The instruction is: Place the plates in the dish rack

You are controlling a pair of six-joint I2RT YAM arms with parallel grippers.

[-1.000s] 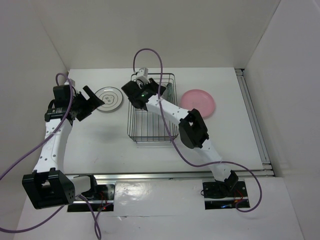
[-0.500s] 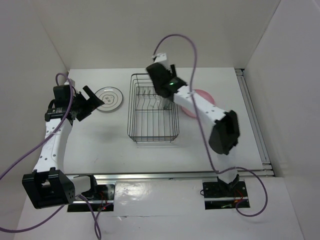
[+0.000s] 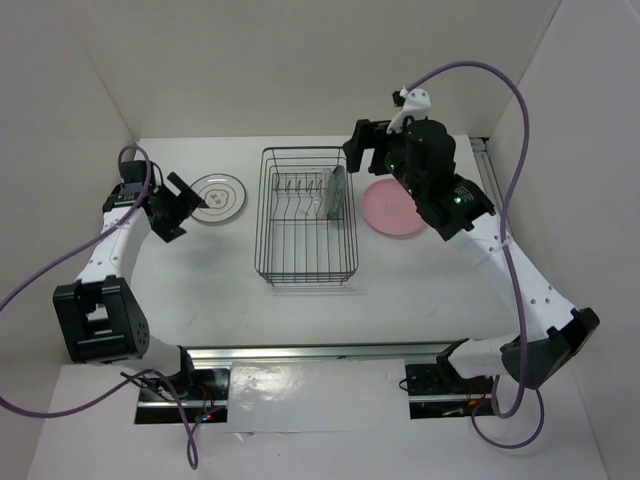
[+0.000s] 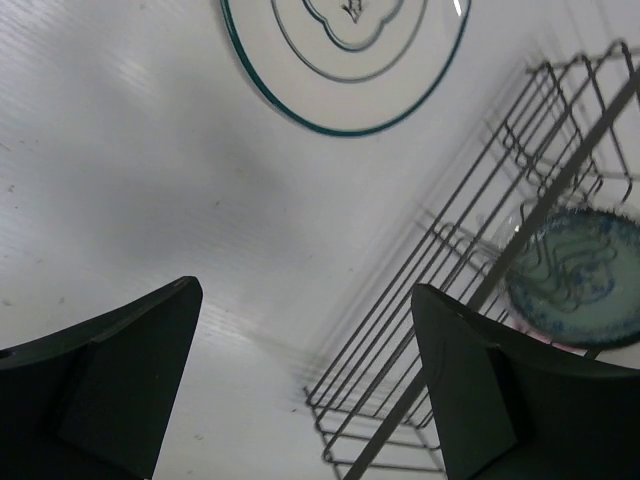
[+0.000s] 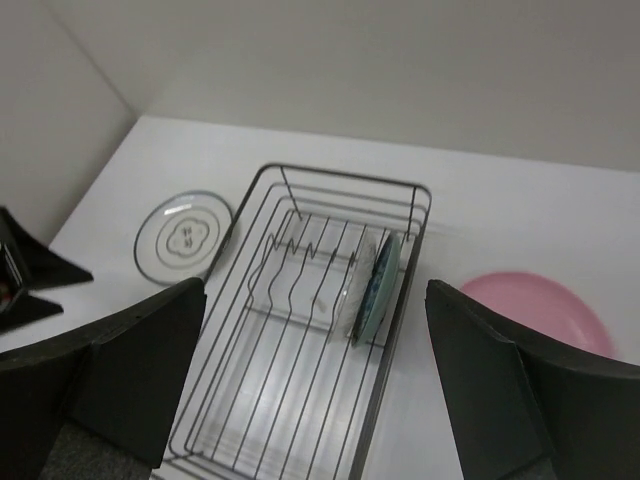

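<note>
Though low before, right pincer (image 3: 365, 152) aloft.

The top camera looks down from above the near edge of the table (image 3: 200, 290) and sees all of it. The left wrist camera is low and close, with the ringed plate (image 4: 345, 60) at 12 o'clock and the dish rack (image 4: 470, 300) at 4 o'clock. The right wrist camera looks down from higher up; all views share both.
</note>
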